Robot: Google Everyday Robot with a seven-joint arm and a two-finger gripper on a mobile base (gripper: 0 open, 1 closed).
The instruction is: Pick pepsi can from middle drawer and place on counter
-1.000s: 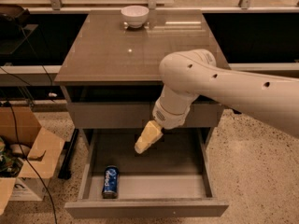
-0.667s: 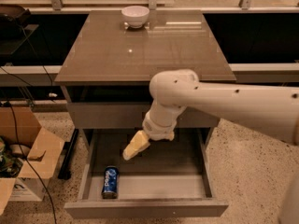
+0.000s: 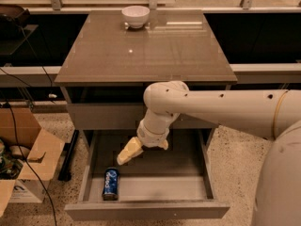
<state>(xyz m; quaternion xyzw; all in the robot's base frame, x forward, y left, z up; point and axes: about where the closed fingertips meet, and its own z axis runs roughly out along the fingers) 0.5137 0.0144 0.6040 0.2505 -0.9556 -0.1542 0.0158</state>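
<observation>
Speckled floor (image 3: 56, 197); open cardboard box (image 3: 33, 149) at left; dark panels (image 3: 263, 36) behind, pale ledge (image 3: 268, 70) beneath them

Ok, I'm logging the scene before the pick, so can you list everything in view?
pepsi can: one, blue, lying in the front-left corner of the middle drawer
middle drawer: one, grey, open below the counter
counter: one, glossy grey-brown, top of the cabinet
bowl: one, white, near the counter's back edge
front panel: one, grey, shut, above the open drawer
cardboard box: one, brown, open, on the floor at left
arm: one, white, coming in from the right
gripper: one, cream, over the open drawer, close to the can
</observation>
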